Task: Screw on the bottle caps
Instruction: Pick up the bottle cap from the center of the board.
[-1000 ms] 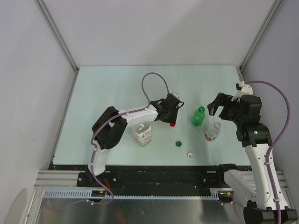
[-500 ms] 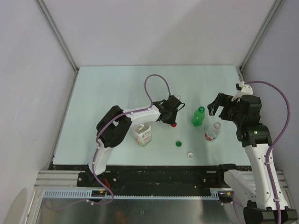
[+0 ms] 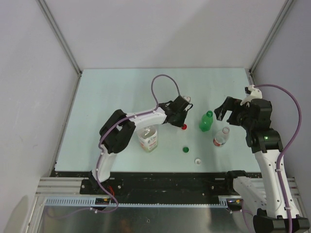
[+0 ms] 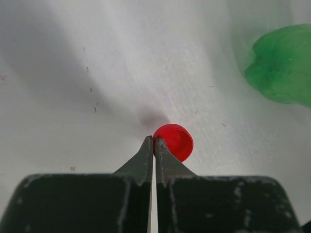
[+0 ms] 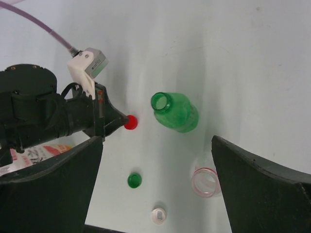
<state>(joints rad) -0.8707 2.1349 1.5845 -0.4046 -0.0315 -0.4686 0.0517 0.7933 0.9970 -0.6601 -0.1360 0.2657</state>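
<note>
The red cap (image 3: 183, 127) is held in my left gripper just left of the open green bottle (image 3: 206, 121). My left gripper (image 3: 180, 124) is shut, its tips (image 4: 154, 141) pressed together at the left edge of the red cap (image 4: 176, 141); the cap's rim is pinched between them. The green cap (image 3: 185, 149) and the white cap (image 3: 198, 160) lie loose nearer the front. A small clear red-labelled bottle (image 3: 221, 138) stands open to the right of them. My right gripper (image 3: 225, 112) hangs open above the green bottle (image 5: 175, 111) and the small clear bottle (image 5: 206, 181), holding nothing.
A wider clear bottle with an orange label (image 3: 147, 139) stands beneath the left forearm. The left arm's purple cable (image 3: 163, 80) loops up over the table's middle. Grey walls close the table in on the left, back and right.
The left gripper's jaws have closed from partly open to shut. Its tips and the red cap have shifted a little to the right, toward the green bottle. The right arm has not moved.
</note>
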